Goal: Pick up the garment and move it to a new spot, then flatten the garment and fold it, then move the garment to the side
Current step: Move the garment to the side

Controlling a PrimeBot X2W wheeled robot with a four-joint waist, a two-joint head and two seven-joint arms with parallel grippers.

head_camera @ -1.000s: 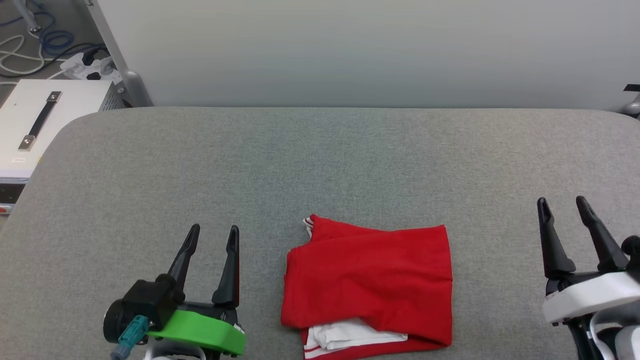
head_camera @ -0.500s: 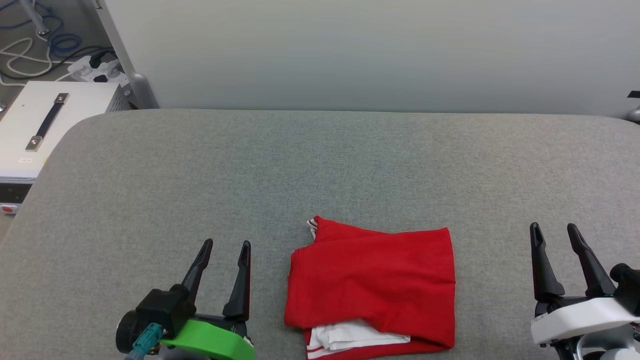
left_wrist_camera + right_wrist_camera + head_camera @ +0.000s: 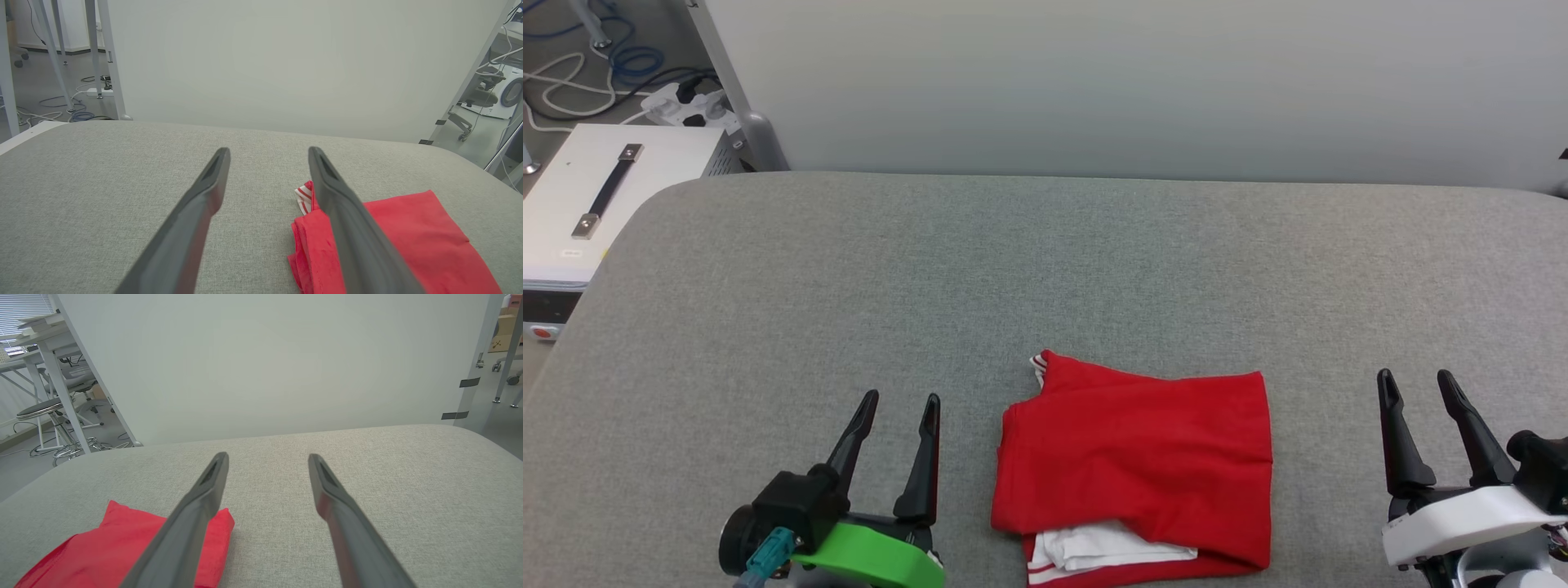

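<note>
Red garment (image 3: pixel 1135 457) folded on grey tbl (image 3: pixel 1013 269)

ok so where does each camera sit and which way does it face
Head view: on the head, looking forward and down at the table and folded garment; left end effector lower left, right end effector lower right, both open.
Left wrist view: on the left wrist, looking along its two fingers across the table to the pale wall; garment at right.
Right wrist view: on the right wrist, facing likewise along its fingers; garment at lower left.
Shared: all three show garment, table, wall.
</note>
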